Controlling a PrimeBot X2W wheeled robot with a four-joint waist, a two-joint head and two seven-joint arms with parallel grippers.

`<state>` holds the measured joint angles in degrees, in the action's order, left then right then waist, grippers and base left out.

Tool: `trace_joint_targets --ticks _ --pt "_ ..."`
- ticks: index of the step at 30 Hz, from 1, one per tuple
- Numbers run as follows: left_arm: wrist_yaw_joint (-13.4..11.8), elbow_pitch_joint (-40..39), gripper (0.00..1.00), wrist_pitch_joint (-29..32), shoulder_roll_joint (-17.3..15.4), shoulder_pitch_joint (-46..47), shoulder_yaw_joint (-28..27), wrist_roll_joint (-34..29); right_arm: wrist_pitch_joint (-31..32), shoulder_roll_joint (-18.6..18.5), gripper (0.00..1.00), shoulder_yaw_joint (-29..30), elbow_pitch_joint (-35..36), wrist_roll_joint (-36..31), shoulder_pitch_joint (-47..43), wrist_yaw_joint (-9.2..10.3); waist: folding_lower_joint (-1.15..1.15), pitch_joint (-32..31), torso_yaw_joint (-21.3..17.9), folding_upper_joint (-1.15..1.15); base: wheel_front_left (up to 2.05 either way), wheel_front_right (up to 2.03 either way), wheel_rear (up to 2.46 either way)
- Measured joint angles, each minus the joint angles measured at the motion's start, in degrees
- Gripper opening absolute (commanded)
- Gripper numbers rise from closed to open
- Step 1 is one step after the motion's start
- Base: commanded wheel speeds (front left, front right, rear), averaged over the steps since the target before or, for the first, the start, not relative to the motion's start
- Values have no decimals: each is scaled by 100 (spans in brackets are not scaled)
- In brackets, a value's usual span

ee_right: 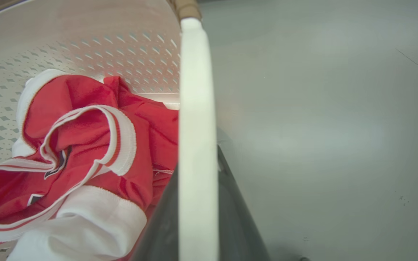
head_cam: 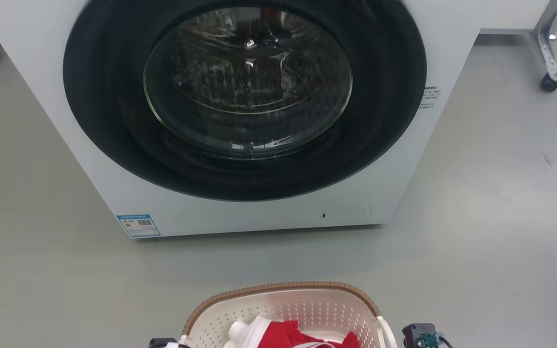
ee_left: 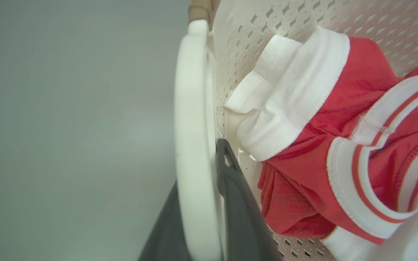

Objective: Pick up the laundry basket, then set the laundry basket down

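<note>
Left claw (ee_left: 200, 165) is closed on the left handle (ee_left: 194, 108) of the basket (ee_left: 303, 14). One dark finger (ee_left: 241, 217) lies on the inner side, close against the perforated wall. The other lies on the outer side, and the white bar runs up between them. Right claw (ee_right: 197, 159) is closed the same way on the right handle (ee_right: 197, 108), with one finger (ee_right: 241, 224) outside over the floor (ee_right: 321, 127) and the other inside the basket.

From the head, the basket sits at the bottom edge, centred, its brown rim curving toward the washer (head_cam: 240, 217). The two are apart, with a strip of grey floor between them. I cannot tell whether the basket stands on the floor or hangs just clear of it. A dark part of each arm shows at the bottom edge, one just beside each handle.

Inside lies a crumpled red garment (ee_left: 339, 108) with white bands and thin red stripes at the hems. It is bunched on the basket's bottom and reaches the wall on both handle sides.

The washer is white and its round dark door (head_cam: 247, 82) is shut, the glass glinting. A blue label (head_cam: 138, 225) sits at its lower left corner. To the upper right a metal leg on a black caster (head_cam: 549, 83) stands on the floor, well apart from the basket
</note>
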<state>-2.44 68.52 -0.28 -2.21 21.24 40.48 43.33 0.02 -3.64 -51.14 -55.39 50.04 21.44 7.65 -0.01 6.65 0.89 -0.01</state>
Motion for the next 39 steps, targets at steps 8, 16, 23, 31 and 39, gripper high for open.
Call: trace_joint_targets --ticks 8,16,23,31,39 --pt "0 1 0 113 -15 -269 99 58 134 -4 0 -229 -2 219 -233 18 0 -419 -48 1 0 0 0" --pt "-4 -51 0 177 -32 -385 211 208 170 -13 0 -331 -49 446 -307 19 0 -595 -83 0 0 0 0" --pt "-8 -55 0 220 -36 -393 244 235 175 -13 0 -432 -87 553 -310 19 1 -630 -75 1 0 0 0" --pt "-8 -46 0 222 -37 -393 278 252 157 -13 0 -542 -133 705 -309 19 1 -630 -68 1 0 0 0" --pt "-10 -32 0 226 -37 -393 302 294 135 -12 0 -647 -168 804 -289 19 1 -619 -63 1 0 0 0"
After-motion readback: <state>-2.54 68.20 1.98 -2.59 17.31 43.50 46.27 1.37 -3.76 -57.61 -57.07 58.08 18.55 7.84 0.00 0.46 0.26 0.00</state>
